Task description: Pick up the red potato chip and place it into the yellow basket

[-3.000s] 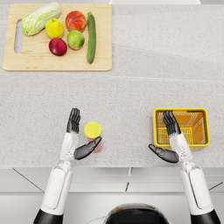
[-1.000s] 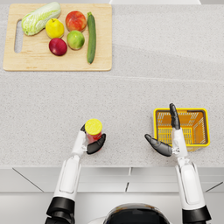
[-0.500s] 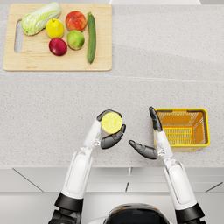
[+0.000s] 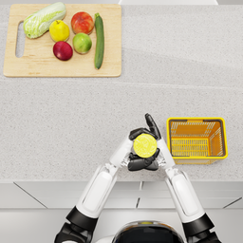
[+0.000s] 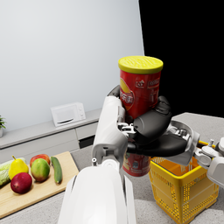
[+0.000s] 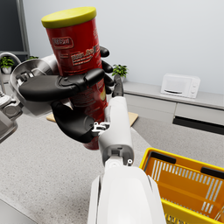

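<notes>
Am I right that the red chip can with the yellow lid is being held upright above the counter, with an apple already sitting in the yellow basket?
Not quite: the head view shows the basket empty. The chip can is indeed upright above the counter, gripped by the left hand.

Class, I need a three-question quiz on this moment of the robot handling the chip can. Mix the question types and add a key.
1. True or false: the red chip can already lies inside the yellow basket.
2. Multiple choice: in the head view, the basket sits (A) to the left of the can, (B) to the right of the can, (C) on the cutting board.
3. Fill in: the can's lid is coloured ____.

Key
1. False. The left hand grips the can upright above the counter, with the right hand close against it; whether the right hand's fingers really grip is unclear.
2. B
3. Yellow
</notes>
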Robot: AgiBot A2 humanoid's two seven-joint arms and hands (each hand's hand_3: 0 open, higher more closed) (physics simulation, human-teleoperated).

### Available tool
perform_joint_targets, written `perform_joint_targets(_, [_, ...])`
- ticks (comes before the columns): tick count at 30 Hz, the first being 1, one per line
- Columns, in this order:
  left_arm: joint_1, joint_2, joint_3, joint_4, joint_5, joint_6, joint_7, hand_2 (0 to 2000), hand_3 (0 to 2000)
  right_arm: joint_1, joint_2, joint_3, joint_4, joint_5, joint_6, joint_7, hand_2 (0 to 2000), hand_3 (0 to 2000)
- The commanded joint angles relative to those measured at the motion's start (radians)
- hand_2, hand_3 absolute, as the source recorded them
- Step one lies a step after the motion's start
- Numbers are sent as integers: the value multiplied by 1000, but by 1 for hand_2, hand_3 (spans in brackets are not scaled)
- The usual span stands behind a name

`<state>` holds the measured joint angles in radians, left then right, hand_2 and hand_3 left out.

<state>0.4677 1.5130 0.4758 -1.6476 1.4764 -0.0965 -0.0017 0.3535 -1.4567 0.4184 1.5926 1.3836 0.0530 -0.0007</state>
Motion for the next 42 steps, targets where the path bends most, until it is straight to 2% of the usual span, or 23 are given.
perform_joint_targets(1, [6,-1,41,-14,0,-2,-1,2000,2000,30,-16,22,9,1,72,3,2000,980])
perform_joint_targets(4, [4,-15,50,-26,-2,14,-7,2000,2000,34,-7,35,15,0,126,-2,2000,1960])
perform_joint_targets(5, [0,-23,58,-33,-3,15,-7,639,1673,35,-7,31,11,-1,113,-3,2000,2000])
perform_joint_targets(6, [-5,-30,56,-48,-3,37,-5,0,1347,10,11,7,-3,-2,101,-6,2000,2000])
perform_joint_targets(7, [-4,-33,40,-60,-3,56,-3,0,1020,36,-8,22,11,-3,94,-5,2000,2000])
perform_joint_targets(10, [0,-25,-76,-109,-5,82,0,0,40,52,-23,-52,26,-4,99,3,2000,2000])
perform_joint_targets(13, [12,-13,-263,-165,-7,78,0,0,0,85,-50,-171,52,-4,69,7,2000,2000])
perform_joint_targets(16, [23,-13,-425,-201,-8,86,1,0,0,126,-58,-311,74,-4,87,5,2000,2000])
perform_joint_targets(19, [14,-15,-495,-187,-8,93,1,0,0,140,-50,-426,102,-4,64,4,2000,2000])
perform_joint_targets(20, [14,-15,-507,-181,-8,94,1,0,0,141,-47,-450,94,-4,87,1,2000,2000])
perform_joint_targets(22, [26,-16,-523,-154,-8,95,2,0,0,151,-42,-505,57,-5,91,-7,2000,2000])
perform_joint_targets(23, [29,-16,-527,-149,-8,96,2,0,0,153,-40,-518,49,-5,77,-101,2000,2000])
perform_joint_targets(24, [27,-16,-523,-143,-8,96,2,0,0,145,-42,-527,43,-5,94,-171,2000,2000])
perform_joint_targets(26, [22,-15,-521,-125,-9,96,2,0,0,124,-43,-542,29,-5,84,-253,2000,2000])
perform_joint_targets(29, [27,-15,-527,-97,-9,96,2,0,0,87,-47,-571,5,-5,97,-310,2000,2000])
perform_joint_targets(32, [26,-15,-530,-79,-9,97,2,0,0,64,-50,-573,3,-5,68,-330,2000,2000])
perform_joint_targets(33, [13,-14,-525,-93,-9,97,2,0,0,63,-49,-576,0,-5,83,-333,639,1673])
perform_joint_targets(34, [26,-15,-533,-72,-9,97,2,0,0,61,-49,-573,16,-5,88,-339,0,1347])
perform_joint_targets(36, [41,-15,-532,-65,-9,97,2,0,0,69,-47,-562,34,-5,76,-343,0,693])
perform_joint_targets(37, [55,-16,-527,-57,-9,97,2,0,0,79,-45,-554,51,-5,41,-246,0,367])
perform_joint_targets(38, [74,-16,-526,-50,-9,97,2,0,0,93,-42,-549,74,-5,14,-176,0,40])
perform_joint_targets(40, [120,-22,-545,-50,-9,97,2,0,0,141,-26,-532,103,-5,-18,-90,0,0])
perform_joint_targets(42, [157,-31,-587,-34,-8,97,2,0,0,193,-9,-536,90,-6,-35,-46,0,0])
